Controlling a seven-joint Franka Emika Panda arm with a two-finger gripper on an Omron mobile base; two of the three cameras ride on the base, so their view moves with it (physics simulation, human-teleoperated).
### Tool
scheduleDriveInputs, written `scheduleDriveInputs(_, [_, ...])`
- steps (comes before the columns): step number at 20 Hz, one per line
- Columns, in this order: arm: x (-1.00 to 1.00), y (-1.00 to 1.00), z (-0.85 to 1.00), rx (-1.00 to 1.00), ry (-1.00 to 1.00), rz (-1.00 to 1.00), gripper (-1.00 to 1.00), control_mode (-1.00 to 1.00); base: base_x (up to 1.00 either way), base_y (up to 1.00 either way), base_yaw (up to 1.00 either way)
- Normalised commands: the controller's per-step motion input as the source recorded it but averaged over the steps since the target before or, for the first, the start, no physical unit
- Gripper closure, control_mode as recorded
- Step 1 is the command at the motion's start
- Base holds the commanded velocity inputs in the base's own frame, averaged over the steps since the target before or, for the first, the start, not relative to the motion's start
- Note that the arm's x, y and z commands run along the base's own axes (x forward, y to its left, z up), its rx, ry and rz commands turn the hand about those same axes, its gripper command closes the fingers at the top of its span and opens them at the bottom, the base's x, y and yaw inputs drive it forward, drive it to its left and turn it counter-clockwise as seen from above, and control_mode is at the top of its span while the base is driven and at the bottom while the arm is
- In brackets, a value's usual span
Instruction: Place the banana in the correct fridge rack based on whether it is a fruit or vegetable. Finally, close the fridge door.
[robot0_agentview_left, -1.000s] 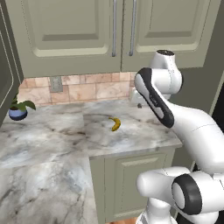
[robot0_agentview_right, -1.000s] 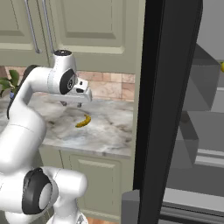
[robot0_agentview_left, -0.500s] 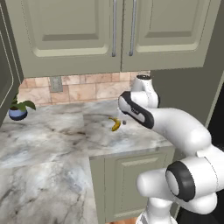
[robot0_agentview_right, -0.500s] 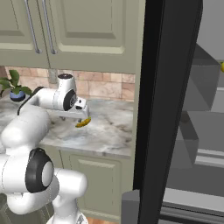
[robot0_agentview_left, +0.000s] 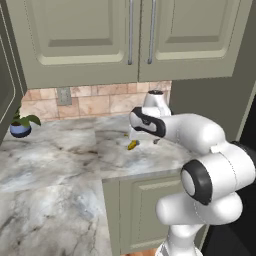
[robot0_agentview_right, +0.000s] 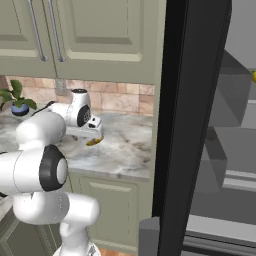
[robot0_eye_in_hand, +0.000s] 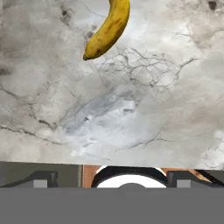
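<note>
Claw (robot0_agentview_right: 95, 136) low over the marble counter (robot0_agentview_left: 60, 165), jaws spread wide and empty, nothing pinched between them; finger tips barely peeking in at the bottom corners of the hand view, well apart from each other. Banana (robot0_eye_in_hand: 107, 29) lying flat on the counter ahead of the claw, clear of both fingers, no contact; in the hand view up near the top edge and a little left of centre, its curved body running off the top of the frame, one pointed end aimed down and to the left. From the left base view, banana (robot0_agentview_left: 132, 145) just beside the hand, poking out from under the wrist on the near-left side, resting on the veined stone not far from the counter's front edge. From the right base view, banana (robot0_agentview_right: 93, 142) peeking out just below the claw, a small yellow sliver against the grey marble. Farther out: tiled backsplash (robot0_agentview_left: 95, 102) behind the counter, olive wall cabinets (robot0_agentview_left: 100, 40) above, small potted plant (robot0_agentview_left: 21, 126) in a blue pot at the far left of the counter. To the right, dark fridge door (robot0_agentview_right: 187, 125) standing open, edge-on, with pale-grey fridge rack (robot0_agentview_right: 239, 180) visible inside past it, well apart from banana and claw
</note>
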Motion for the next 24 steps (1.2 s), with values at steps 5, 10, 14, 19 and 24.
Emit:
scheduleDriveInputs(5, [0.37, 0.07, -0.36, 0.00, 0.01, -0.06, -1.00, -1.00, 0.00, 0.00, 0.00])
scheduleDriveInputs(10, [0.32, 0.04, -0.26, 0.01, 0.00, -0.06, -1.00, -1.00, 0.00, 0.00, 0.00])
scheduleDriveInputs(14, [0.38, 0.13, -0.16, 0.00, 0.00, -0.07, -1.00, -1.00, 0.00, 0.00, 0.00])
scheduleDriveInputs(19, [0.45, 0.23, -0.29, 0.00, 0.00, -0.09, -1.00, -1.00, 0.00, 0.00, 0.00])
scheduleDriveInputs(24, [0.36, 0.06, -0.34, -0.01, 0.00, -0.03, -1.00, -1.00, 0.00, 0.00, 0.00])
